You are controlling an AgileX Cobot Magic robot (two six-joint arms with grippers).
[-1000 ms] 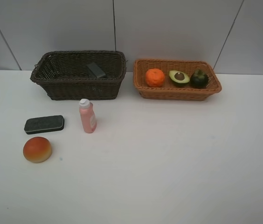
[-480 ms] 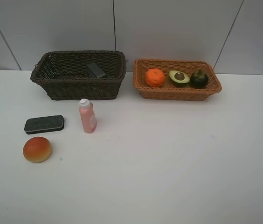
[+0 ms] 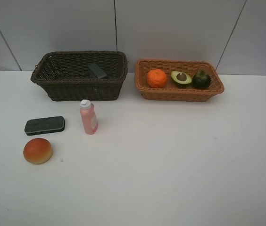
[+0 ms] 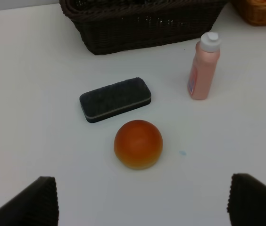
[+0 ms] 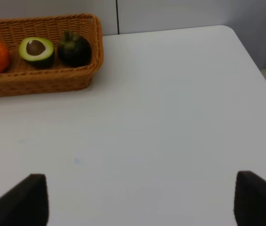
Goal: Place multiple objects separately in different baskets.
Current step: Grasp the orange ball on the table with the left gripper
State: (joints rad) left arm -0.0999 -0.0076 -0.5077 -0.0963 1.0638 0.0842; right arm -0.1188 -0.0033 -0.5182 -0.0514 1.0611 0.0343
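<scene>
The dark brown basket (image 3: 78,87) stands at the back left with a dark grey object (image 3: 97,71) in it that I cannot identify. The light tan basket (image 3: 179,94) to its right holds the orange (image 3: 156,78), halved avocado (image 3: 181,78) and mangosteen (image 3: 201,79). The pink bottle (image 3: 88,117) stands upright on the table, with the dark eraser (image 3: 45,125) and the orange-brown bun (image 3: 37,150) to its left. My left gripper (image 4: 142,202) is open high above the table, well back from the bun (image 4: 138,143). My right gripper (image 5: 140,200) is open and empty over bare table. The marker is out of view.
The white table (image 3: 170,160) meets a grey panelled wall behind the baskets. The right wrist view shows the table's rounded corner and edge (image 5: 253,54). Neither arm shows in the exterior view.
</scene>
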